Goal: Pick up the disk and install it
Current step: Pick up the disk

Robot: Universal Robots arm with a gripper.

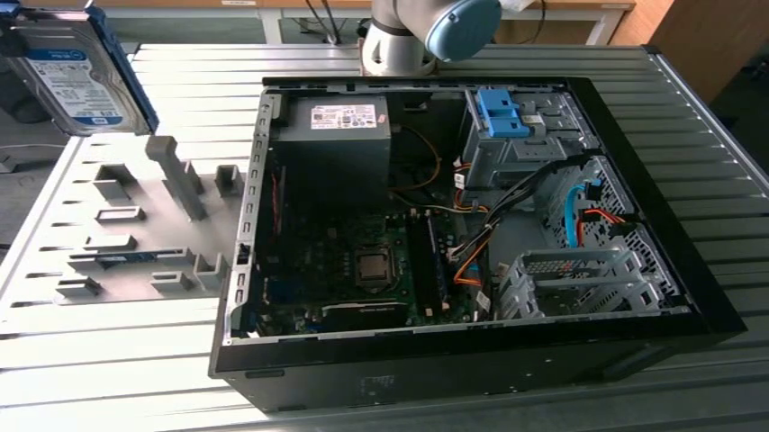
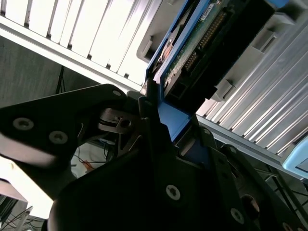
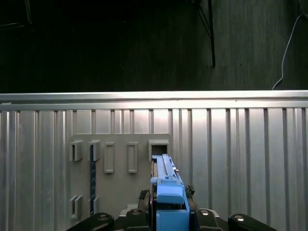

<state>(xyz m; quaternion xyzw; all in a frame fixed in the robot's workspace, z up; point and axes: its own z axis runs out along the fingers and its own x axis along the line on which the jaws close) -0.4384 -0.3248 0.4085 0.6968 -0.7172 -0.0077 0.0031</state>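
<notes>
The disk, silver-grey with a white-and-blue label and blue rails, hangs in the air at the exterior view's far upper left, above the table's edge. In the first wrist view the disk is seen edge-on with its blue tab toward the camera, and my gripper is shut on it, black fingers on both sides. In the second wrist view the disk's green board and connector show above my gripper, which clamps its blue rail.
An open black computer case lies on the ribbed metal table. Inside are a grey power supply, a motherboard and a drive cage with a light-blue bracket. A grey slotted fixture plate lies beside the case, below the held disk.
</notes>
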